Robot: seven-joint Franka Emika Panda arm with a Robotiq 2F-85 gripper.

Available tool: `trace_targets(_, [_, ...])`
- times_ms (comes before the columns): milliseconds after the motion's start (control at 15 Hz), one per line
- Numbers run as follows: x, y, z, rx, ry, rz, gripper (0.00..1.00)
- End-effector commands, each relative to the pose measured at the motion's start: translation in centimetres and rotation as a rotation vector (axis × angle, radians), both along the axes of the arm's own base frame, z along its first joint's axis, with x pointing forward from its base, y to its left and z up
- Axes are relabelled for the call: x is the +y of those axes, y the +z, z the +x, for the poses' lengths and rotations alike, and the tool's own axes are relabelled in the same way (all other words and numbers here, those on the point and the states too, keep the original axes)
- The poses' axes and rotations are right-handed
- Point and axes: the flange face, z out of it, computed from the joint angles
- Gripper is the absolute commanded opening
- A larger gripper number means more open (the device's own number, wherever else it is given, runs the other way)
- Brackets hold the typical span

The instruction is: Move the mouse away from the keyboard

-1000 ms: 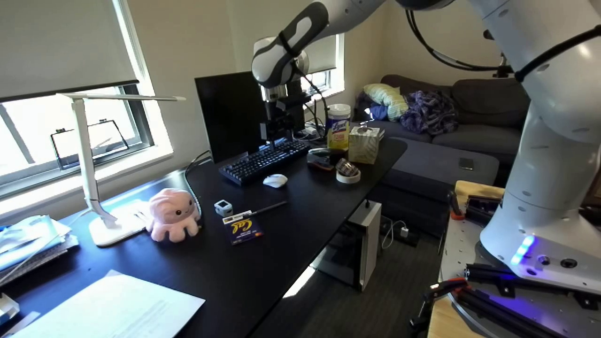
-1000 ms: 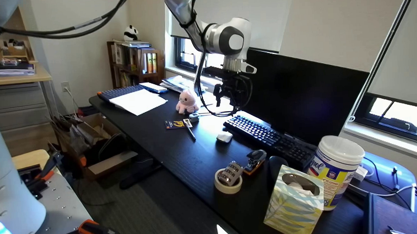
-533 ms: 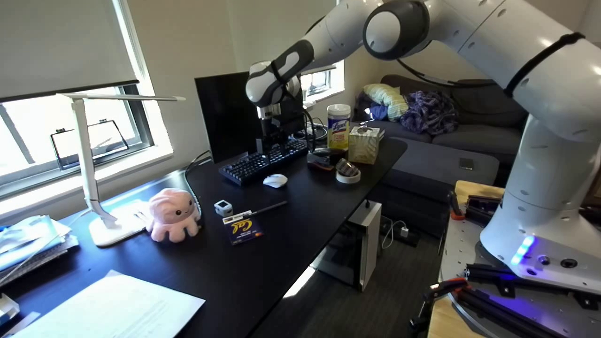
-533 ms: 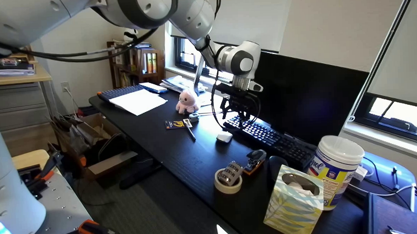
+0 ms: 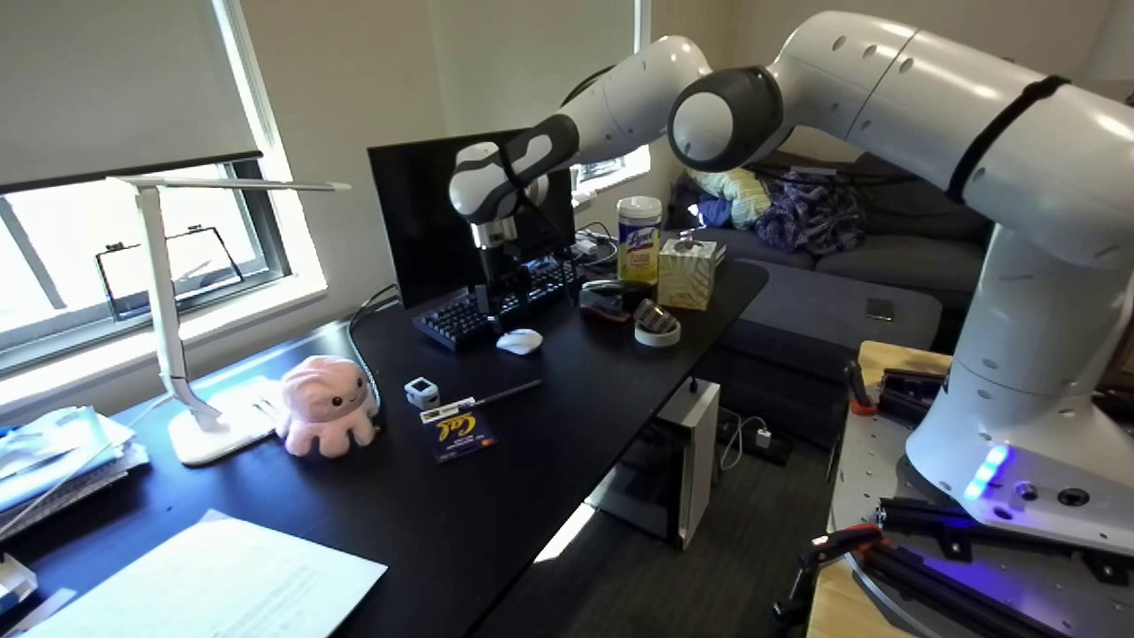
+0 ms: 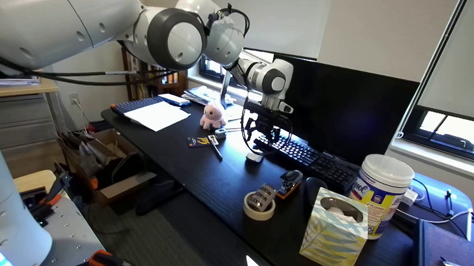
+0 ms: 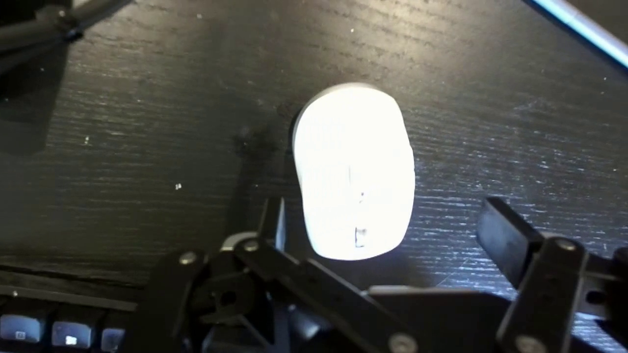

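White mouse [image 7: 353,171], black keyboard [image 6: 307,157] (tissue box [image 6: 331,239] leaf-patterned)

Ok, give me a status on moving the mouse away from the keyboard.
Done: the claw is open and near the mouse, whose lower end shows between the fingers in the wrist view.
In hand: apparently the grasp; gaps show either side of the mouse, nothing held.
Left: closing on the mouse and shifting it, since it lies on the desk beside the keyboard in both exterior views.
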Motion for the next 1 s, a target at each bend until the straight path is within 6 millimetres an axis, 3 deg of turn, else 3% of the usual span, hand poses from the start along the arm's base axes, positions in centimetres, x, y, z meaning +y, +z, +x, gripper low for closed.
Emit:
trace_targets(0, [0.5,-1.0,0.5,0.018,0.009,-0.026,1.00])
trace_targets(533, [1.1,-3.2,1.0,-0.009,-0.007,-0.139,1.00])
trace_targets(667, [1.0,-3.2,0.9,-0.003,-0.018,-0.181,0.74])
trace_targets(933, [0.8,-3.1,1.0,-0.005,-0.025,-0.195,0.47])
